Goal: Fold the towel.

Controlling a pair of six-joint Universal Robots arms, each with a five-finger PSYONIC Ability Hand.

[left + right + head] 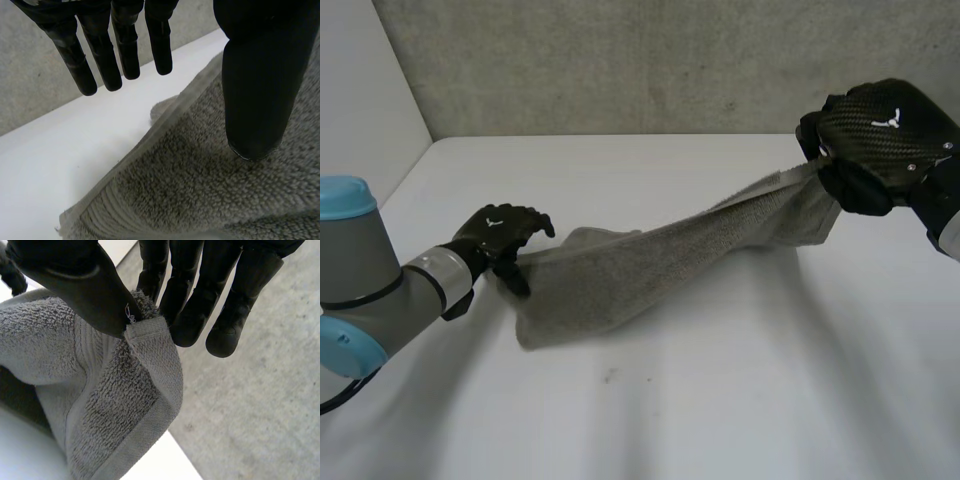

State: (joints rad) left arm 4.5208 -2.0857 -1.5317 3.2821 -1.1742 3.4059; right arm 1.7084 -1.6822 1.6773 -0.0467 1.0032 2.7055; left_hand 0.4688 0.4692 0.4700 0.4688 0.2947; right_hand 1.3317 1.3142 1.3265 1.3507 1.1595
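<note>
2 robot hands, 1 grey towel (pixel 620 275) stretched over the white counter (pixel 720 400).
The right robot hand (pixel 880 140) pinches a raised corner between thumb and fingers; the left robot hand (pixel 500 235) is open, thumb at the low end.

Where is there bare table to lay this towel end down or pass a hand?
The wide table patch nearer the robot than the towel is bare. So is the strip between towel and back wall. Crowded: the towel's low end at the left hand, and its raised corner pinched by the right hand.
</note>
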